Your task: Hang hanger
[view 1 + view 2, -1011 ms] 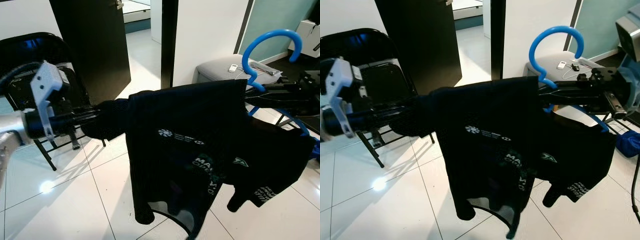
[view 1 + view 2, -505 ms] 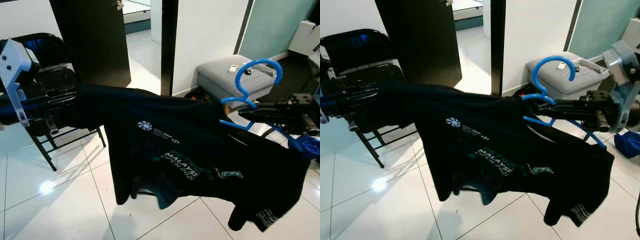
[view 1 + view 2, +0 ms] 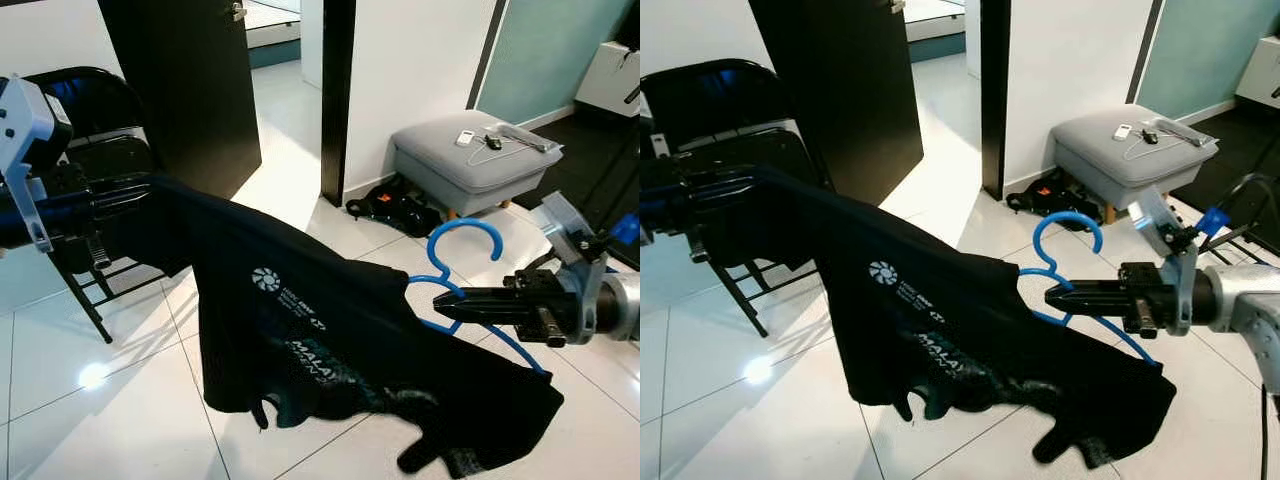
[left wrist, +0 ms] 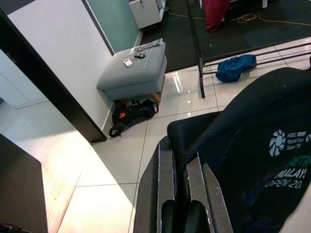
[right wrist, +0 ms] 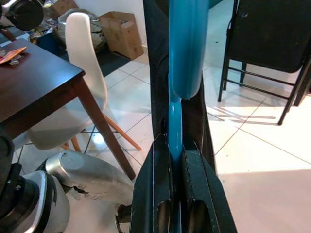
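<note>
Nearest, the black shirt (image 3: 330,350) sags between the two arms, its low end drooping toward the tiled floor (image 3: 140,420). On the right, the right gripper (image 3: 1055,296) has its fingers clamped on the blue hanger (image 3: 1065,270), hook up. On the left, the left gripper (image 4: 181,160) pinches a shirt edge. Farther off stand a folding chair (image 3: 730,120) and grey ottoman (image 3: 470,160). A black rack is partly visible, but hanging remains undone.

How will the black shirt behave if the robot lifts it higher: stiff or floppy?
Probably floppy: the black shirt sags in a deep curve between the left pincer and the blue hanger, which the right pincer holds. It seems light, since two thin grips carry it. Its loose lower folds may swing or drag.
</note>
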Motion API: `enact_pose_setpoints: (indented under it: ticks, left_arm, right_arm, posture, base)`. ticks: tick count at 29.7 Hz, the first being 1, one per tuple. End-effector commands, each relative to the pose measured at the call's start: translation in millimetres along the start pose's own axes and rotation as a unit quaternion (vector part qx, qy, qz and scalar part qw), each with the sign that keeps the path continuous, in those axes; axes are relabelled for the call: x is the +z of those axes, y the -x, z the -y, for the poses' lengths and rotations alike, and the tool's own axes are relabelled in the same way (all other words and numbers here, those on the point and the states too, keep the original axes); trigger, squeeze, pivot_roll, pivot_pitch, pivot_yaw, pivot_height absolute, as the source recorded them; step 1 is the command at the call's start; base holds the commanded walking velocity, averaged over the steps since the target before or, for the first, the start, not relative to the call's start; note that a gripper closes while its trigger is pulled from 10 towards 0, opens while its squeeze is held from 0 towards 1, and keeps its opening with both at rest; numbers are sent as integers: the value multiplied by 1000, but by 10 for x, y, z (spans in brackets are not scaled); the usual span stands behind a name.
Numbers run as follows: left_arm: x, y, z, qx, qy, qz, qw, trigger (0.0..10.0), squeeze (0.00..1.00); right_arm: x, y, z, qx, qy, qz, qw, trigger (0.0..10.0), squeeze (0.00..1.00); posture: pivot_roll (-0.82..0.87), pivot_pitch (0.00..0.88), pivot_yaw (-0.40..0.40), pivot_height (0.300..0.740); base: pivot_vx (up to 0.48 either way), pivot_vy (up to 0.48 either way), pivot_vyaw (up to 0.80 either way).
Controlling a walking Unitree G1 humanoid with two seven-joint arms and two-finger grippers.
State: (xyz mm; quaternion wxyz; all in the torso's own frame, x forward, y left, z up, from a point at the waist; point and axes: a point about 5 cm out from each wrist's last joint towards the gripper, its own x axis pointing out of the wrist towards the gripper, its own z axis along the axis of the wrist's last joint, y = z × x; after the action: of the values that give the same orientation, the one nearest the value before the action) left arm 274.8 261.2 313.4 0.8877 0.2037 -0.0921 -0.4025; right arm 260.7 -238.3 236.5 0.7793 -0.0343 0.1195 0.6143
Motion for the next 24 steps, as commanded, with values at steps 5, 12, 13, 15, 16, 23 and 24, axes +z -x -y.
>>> enact_pose_setpoints:
  ticks: [5, 12, 13, 15, 16, 23, 24]
  left_arm:
    - [101, 127, -119, 24, -24, -5, 999, 0, 0]
    - [145, 125, -192, 46, -30, 9, 998, 0, 0]
    - [145, 125, -192, 46, -30, 9, 998, 0, 0]
    - [152, 107, -190, 46, -29, 13, 998, 0, 0]
    - [152, 107, -190, 46, -29, 13, 998, 0, 0]
    - [132, 149, -234, 62, -27, 11, 998, 0, 0]
    - [118, 157, -240, 64, -26, 8, 998, 0, 0]
  right_arm:
    - [-12, 48, -80, -9, 4, -4, 1000, 10000, 0]
    - [4, -199, -214, 9, -20, 110, 994, 10000, 0]
    - [4, -199, -214, 9, -20, 110, 994, 10000, 0]
    - [150, -274, -260, 34, -30, 189, 981, 10000, 0]
    - [150, -274, -260, 34, -30, 189, 981, 10000, 0]
    - [66, -305, -255, 17, -38, 195, 980, 10000, 0]
    - [95, -277, -239, 11, -36, 205, 978, 10000, 0]
  posture:
    - [-44, 21, 30, 740]
    - [-44, 24, 34, 740]
    - [-44, 24, 34, 740]
    - [-38, 23, 34, 740]
    - [-38, 23, 34, 740]
    - [-32, 23, 37, 740]
    - [-34, 24, 39, 740]
  base:
    - [0, 0, 0]
    - [0, 0, 0]
    - [0, 0, 0]
    - [0, 0, 0]
    - [0, 0, 0]
    - [0, 0, 0]
    - [0, 0, 0]
